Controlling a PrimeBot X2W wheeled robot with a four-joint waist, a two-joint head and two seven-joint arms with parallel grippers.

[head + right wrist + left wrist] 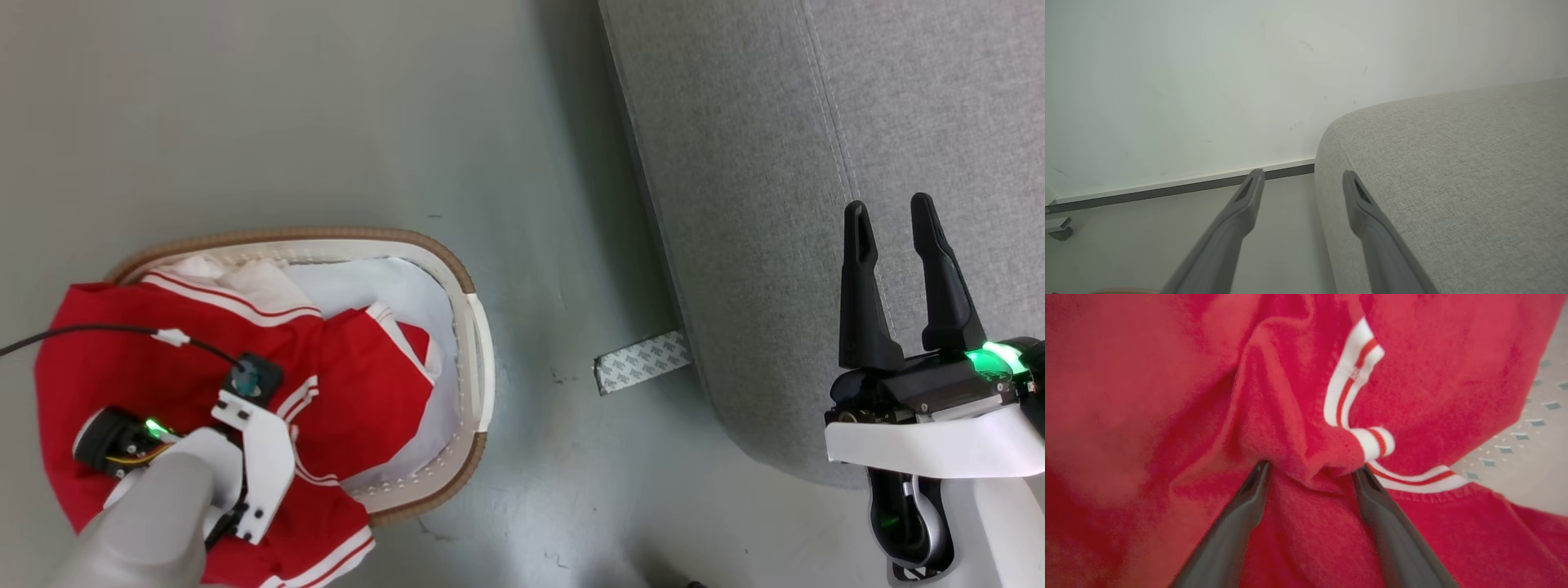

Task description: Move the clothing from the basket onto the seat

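The seat [816, 204] takes up the right of the head view: a grey sofa with a seam, with no clothing on it. The floor [326, 106] lies between it and the basket [461, 278], which stands well apart at the lower left. The clothing [359, 384] fills the basket, red with white striped trim, and spills over the rim at the lower left. A pale pad [392, 282] lies under it. Nothing is on the seat, so the task looks barely begun.

The left gripper [1312, 467] is down in the heap. In the left wrist view its fingers stand wide apart, tips pressed into the red cloth with a ridge of fabric bunched between them; they are not closed on it. The right gripper [888, 204] hangs over the seat's edge, fingers apart, holding nothing.

The step in hand appears to be the grasp. To do it well, close fully on the ridge so that several layers are caught, not just the trim, which could slip. Keep the pad out of the pinch. Lift straight up until the cloth clears the rim, or the basket may drag along. A strip of tape [641, 362] lies on the floor by the seat.
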